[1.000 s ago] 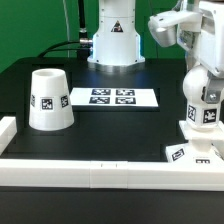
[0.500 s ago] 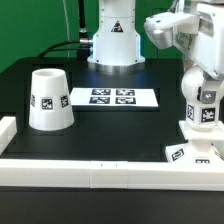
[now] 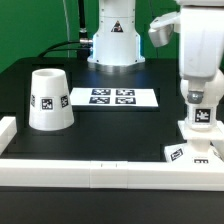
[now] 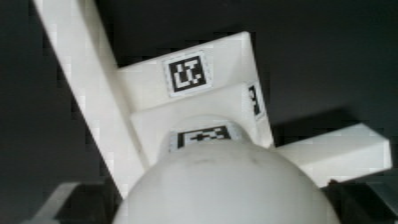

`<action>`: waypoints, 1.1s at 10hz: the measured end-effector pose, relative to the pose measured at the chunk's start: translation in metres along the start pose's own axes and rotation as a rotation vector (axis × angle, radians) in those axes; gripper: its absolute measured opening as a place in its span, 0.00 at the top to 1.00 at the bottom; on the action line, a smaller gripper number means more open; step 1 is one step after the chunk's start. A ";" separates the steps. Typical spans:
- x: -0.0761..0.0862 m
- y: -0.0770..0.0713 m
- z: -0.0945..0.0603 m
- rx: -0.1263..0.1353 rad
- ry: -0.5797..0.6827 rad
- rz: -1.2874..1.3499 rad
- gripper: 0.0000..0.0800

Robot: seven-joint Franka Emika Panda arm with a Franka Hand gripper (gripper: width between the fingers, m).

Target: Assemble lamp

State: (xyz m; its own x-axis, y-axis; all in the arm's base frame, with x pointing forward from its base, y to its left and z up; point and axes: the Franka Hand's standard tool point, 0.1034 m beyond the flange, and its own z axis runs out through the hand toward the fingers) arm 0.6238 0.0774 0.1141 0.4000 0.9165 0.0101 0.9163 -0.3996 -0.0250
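The white rounded bulb (image 3: 203, 116) stands upright on the low blocky base (image 3: 195, 148) at the exterior view's right, close to the front rail. My gripper (image 3: 198, 98) comes down from above and is shut on the bulb. In the wrist view the bulb (image 4: 217, 180) fills the space between my dark fingers (image 4: 68, 203), and the base (image 4: 205, 80) with its square tags lies beneath. The cone shade (image 3: 47, 99) stands alone on the exterior view's left, wide end down.
The marker board (image 3: 112, 98) lies flat at the table's middle back. A white border rail (image 3: 100, 172) runs along the front, with a rail piece (image 3: 8, 128) at the left. The arm's pedestal (image 3: 112, 40) stands behind the board.
My wrist has turned about its vertical axis over the bulb, so the hand now faces differently. The bulb's tag has shifted slightly. The shade and base stay put.
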 end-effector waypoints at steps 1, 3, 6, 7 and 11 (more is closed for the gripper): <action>0.000 -0.001 0.000 0.015 0.004 0.113 0.28; 0.001 -0.001 0.000 0.023 0.005 0.274 0.28; 0.002 -0.002 0.000 0.024 0.004 0.455 0.28; 0.003 -0.002 0.001 0.024 0.003 0.542 0.28; 0.006 -0.002 0.002 0.045 0.057 0.958 0.28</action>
State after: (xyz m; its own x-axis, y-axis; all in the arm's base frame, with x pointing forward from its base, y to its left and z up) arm 0.6242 0.0840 0.1127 0.9800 0.1985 0.0143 0.1990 -0.9761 -0.0868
